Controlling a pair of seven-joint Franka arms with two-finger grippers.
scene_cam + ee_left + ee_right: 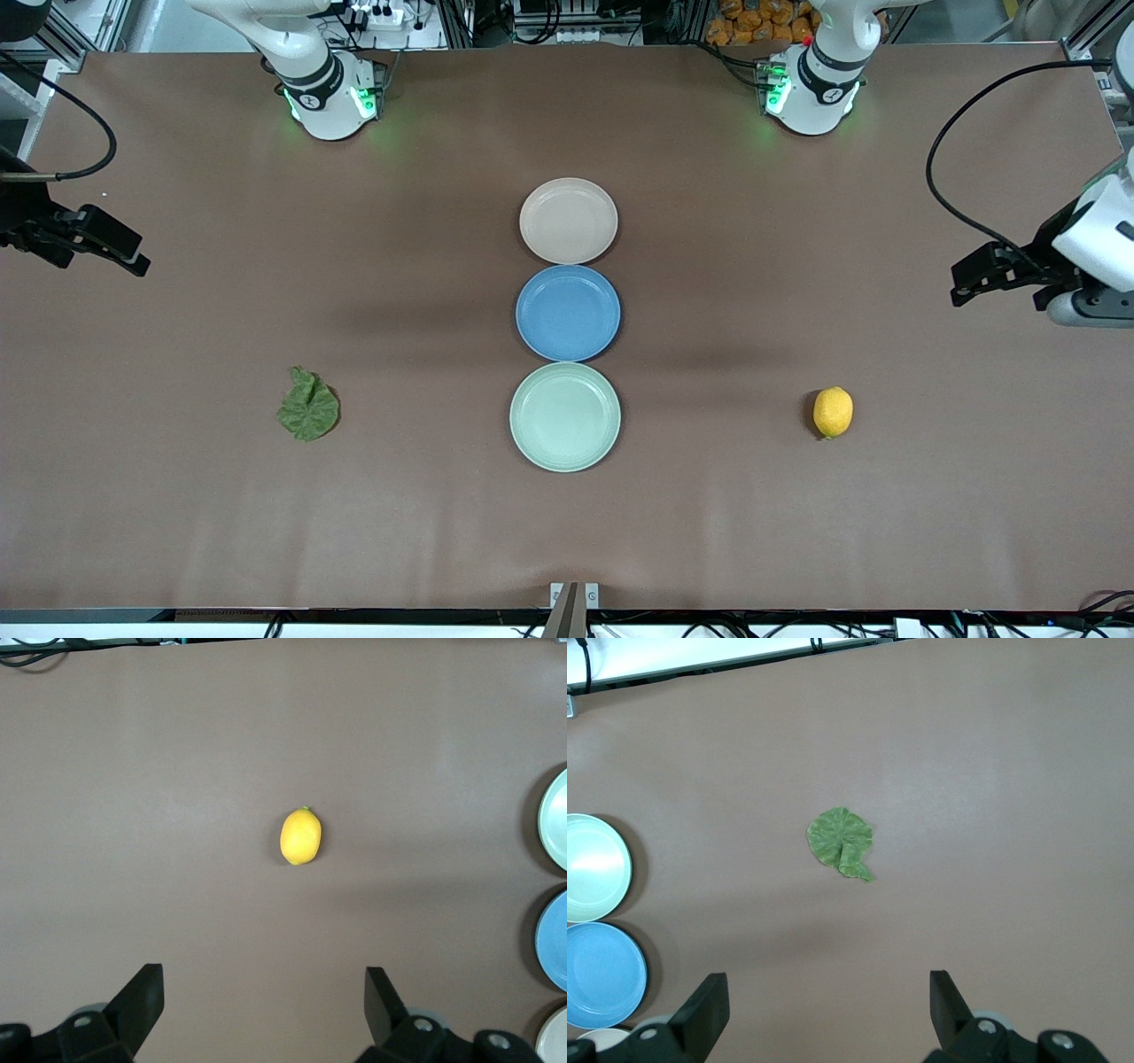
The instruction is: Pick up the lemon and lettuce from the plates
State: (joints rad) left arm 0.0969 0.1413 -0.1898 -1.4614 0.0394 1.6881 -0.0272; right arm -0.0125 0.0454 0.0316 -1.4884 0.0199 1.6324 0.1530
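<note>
The lemon lies on the bare table toward the left arm's end, level with the mint green plate; it also shows in the left wrist view. The lettuce lies on the bare table toward the right arm's end, and shows in the right wrist view. The beige-pink plate and the mint green plate hold nothing. My left gripper is open and empty, high over the table's left-arm end. My right gripper is open and empty, high over the right-arm end.
A blue plate sits between the beige-pink and mint green plates, in one line down the table's middle. A black cable hangs by the left arm. The arms' bases stand at the table's edge farthest from the front camera.
</note>
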